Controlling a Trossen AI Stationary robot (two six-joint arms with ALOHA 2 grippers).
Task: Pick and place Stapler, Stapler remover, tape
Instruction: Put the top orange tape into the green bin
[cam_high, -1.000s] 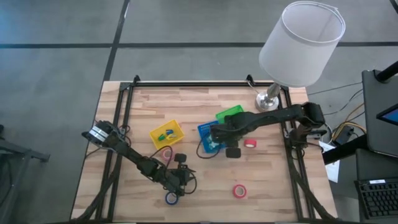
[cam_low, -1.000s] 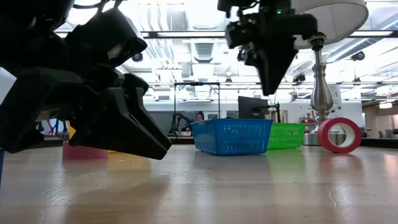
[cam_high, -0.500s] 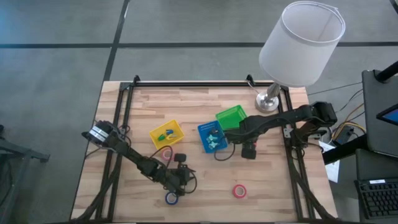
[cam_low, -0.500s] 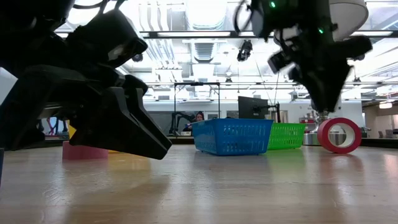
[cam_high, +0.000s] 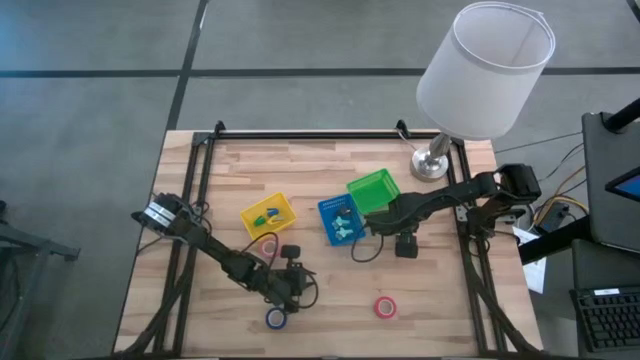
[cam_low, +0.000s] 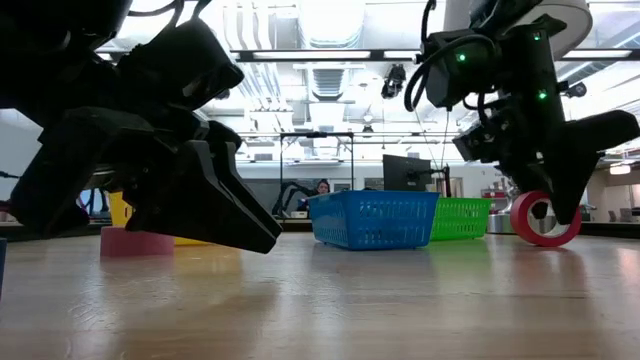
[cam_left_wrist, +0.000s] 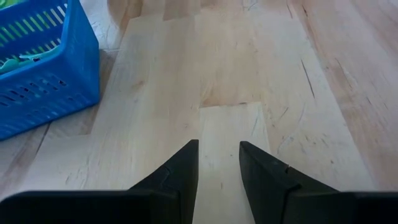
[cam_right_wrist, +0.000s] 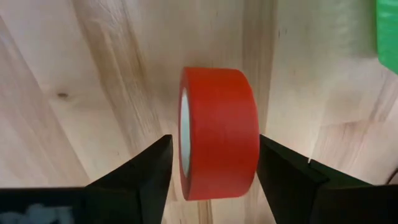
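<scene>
A red tape roll (cam_right_wrist: 217, 134) stands on its edge on the table, right of the blue bin (cam_high: 341, 221). My right gripper (cam_right_wrist: 214, 163) is open and low over it, one finger on each side; in the high view the gripper (cam_high: 405, 241) hides the roll. The low view shows the roll (cam_low: 540, 220) partly behind a finger. My left gripper (cam_high: 292, 285) is open near the table's near edge, over bare wood (cam_left_wrist: 219, 155). A blue roll (cam_high: 276, 318), a pink roll (cam_high: 268, 247) and another red roll (cam_high: 385, 306) lie flat.
A yellow bin (cam_high: 268, 213) and the blue bin hold small items; a green bin (cam_high: 372, 189) stands behind the blue one. A lamp with a white shade (cam_high: 483, 70) stands on its base (cam_high: 432, 162) at the far right corner. Bare wood lies between the arms.
My right gripper has moved from over the blue bin toward the table's right edge and come down, so its open fingers now stand on either side of the standing red tape roll. The roll has stayed in place.
</scene>
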